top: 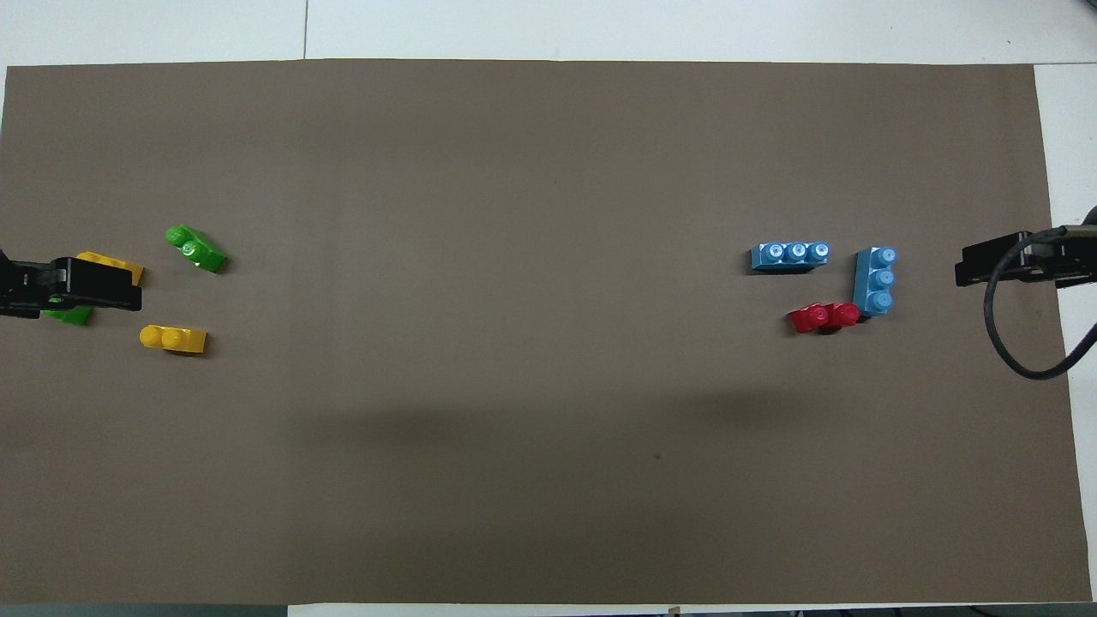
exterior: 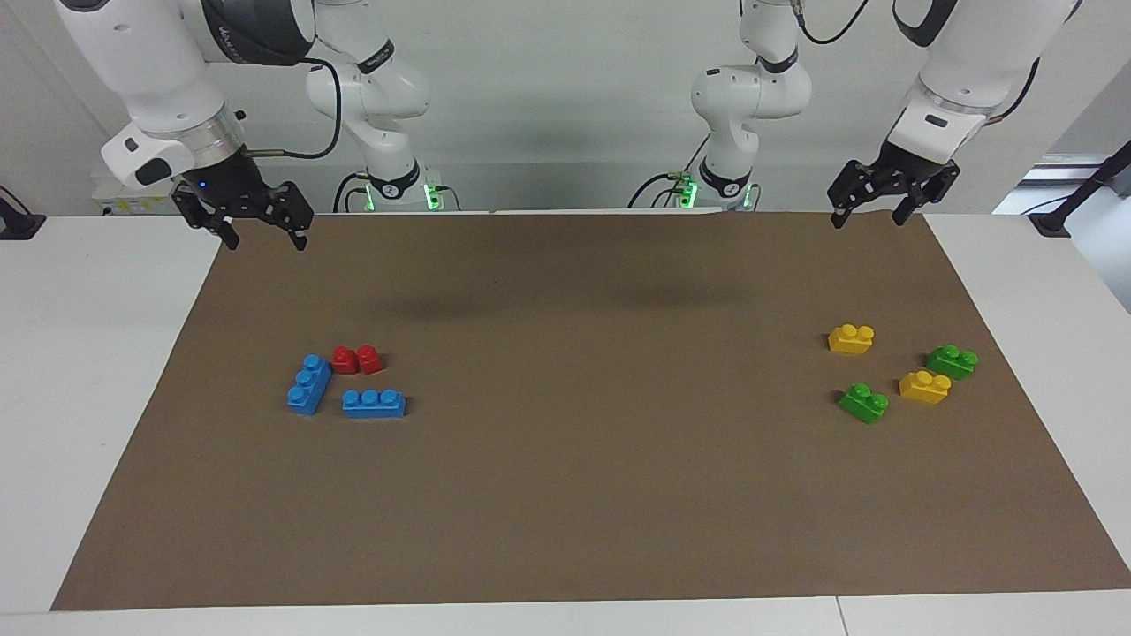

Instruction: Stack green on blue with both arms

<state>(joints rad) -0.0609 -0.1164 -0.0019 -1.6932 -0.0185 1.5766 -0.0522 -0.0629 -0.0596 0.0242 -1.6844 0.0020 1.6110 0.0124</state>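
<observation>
We see both arms waiting high over the left and right ends of the mat, nothing yet touched. The left gripper [exterior: 877,205] hangs above the middle of the brown mat's edge at the left arm's end, its jaws spread wide and empty; the right gripper [exterior: 261,225] hangs over the middle of the mat's edge at the right arm's end, equally wide and empty.

The two green bricks lie at the left arm's end among two yellow bricks [exterior: 852,338]: one green brick [exterior: 952,361] sits beside a yellow one, the other green brick [exterior: 863,403] lies farther from the robots, clear of its neighbours. At the right arm's end, the two blue bricks flank a red brick [exterior: 358,359]: one blue brick [exterior: 309,384] touches it, the other blue brick [exterior: 374,403] lies apart, farther from the robots.

We judge these as light, rigid, smooth plastic, unlikely to deform but apt to slide or tip if pinched unevenly. We would take the free green brick across its flat long sides, below the studs, and steady the free blue brick likewise, leaving its studs uncovered.
</observation>
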